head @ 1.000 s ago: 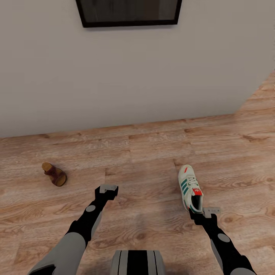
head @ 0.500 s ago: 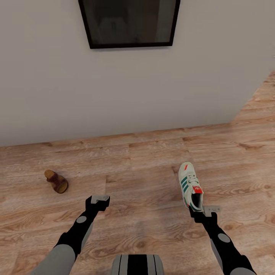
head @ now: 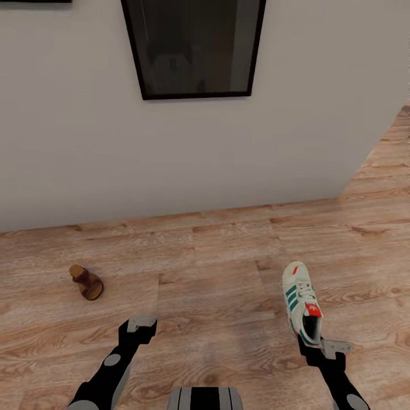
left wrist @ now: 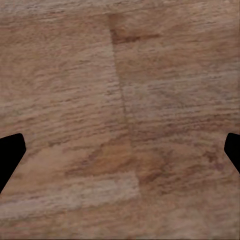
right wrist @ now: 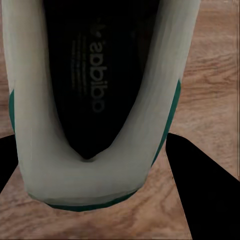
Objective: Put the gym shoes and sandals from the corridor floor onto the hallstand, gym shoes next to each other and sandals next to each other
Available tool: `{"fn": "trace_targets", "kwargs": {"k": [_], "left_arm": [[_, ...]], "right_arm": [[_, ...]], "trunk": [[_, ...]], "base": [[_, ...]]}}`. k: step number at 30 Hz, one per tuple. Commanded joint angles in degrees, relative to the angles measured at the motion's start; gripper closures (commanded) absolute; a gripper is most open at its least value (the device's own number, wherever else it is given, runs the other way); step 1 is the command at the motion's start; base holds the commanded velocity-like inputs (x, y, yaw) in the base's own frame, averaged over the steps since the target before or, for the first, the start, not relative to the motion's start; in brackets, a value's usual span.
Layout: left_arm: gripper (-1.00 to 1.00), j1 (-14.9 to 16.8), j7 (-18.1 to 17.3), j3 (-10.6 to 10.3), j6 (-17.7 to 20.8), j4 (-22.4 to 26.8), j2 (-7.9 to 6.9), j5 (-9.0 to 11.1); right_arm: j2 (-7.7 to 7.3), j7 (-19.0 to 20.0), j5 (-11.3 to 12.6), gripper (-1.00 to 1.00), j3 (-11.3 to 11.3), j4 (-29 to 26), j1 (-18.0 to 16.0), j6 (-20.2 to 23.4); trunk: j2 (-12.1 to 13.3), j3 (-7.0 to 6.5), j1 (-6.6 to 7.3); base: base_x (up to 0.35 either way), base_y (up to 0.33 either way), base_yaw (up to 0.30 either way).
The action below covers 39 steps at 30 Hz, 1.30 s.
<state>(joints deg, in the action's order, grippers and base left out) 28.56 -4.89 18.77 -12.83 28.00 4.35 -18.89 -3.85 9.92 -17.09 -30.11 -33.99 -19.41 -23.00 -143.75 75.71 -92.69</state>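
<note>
Right gripper (head: 312,348) clamps gym shoe (head: 302,303); left gripper (head: 142,324) spread empty near sandal (head: 86,282).

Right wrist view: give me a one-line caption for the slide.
Right gripper closed on the heel of an off-white gym shoe, its dark insole facing the camera, above the wood-plank floor.

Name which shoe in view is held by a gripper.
The gym shoe: the right gripper is shut on its heel. The brown sandal lies loose on the floor, beyond the open left gripper.
</note>
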Motion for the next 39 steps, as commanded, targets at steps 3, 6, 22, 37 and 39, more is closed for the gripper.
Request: {"fn": "trace_targets", "kwargs": {"k": [3,6,22,37,39], "left_arm": [[-1.00,-2.09,-0.46,1.58,-3.61,-0.42,0.05,-0.41],[-1.00,-3.51,-0.47,1.83,-4.99,-0.56,0.03,-0.43],[-1.00,-11.24,-0.42,7.59,-11.89,-2.17,-1.82,-0.44],[-1.00,-12.20,-0.47,8.90,-12.13,-2.67,-2.58,-0.53],[-1.00,-12.21,-0.47,8.91,-12.13,-2.68,-2.59,-0.53]], "right_arm": [[0.15,0.61,-0.33,1.00,-1.31,0.02,2.07,-2.08],[0.14,0.62,-0.32,1.00,-1.54,-0.05,3.12,-2.72],[0.54,0.57,-0.24,1.00,-3.70,0.09,7.48,-8.40],[1.71,0.61,-0.22,1.00,-3.81,1.26,7.63,-8.44],[1.73,0.58,-0.22,1.00,-3.81,1.32,7.63,-8.43]], "trunk": [[0.03,-0.91,0.08],[0.07,-1.84,0.16],[0.28,-6.82,0.57],[0.48,-11.48,0.96],[0.51,-12.10,1.01]], "base": [[0.000,0.000,0.000],[0.000,0.000,0.000],[0.000,0.000,0.000],[0.000,0.000,0.000],[0.000,0.000,0.000]]}}
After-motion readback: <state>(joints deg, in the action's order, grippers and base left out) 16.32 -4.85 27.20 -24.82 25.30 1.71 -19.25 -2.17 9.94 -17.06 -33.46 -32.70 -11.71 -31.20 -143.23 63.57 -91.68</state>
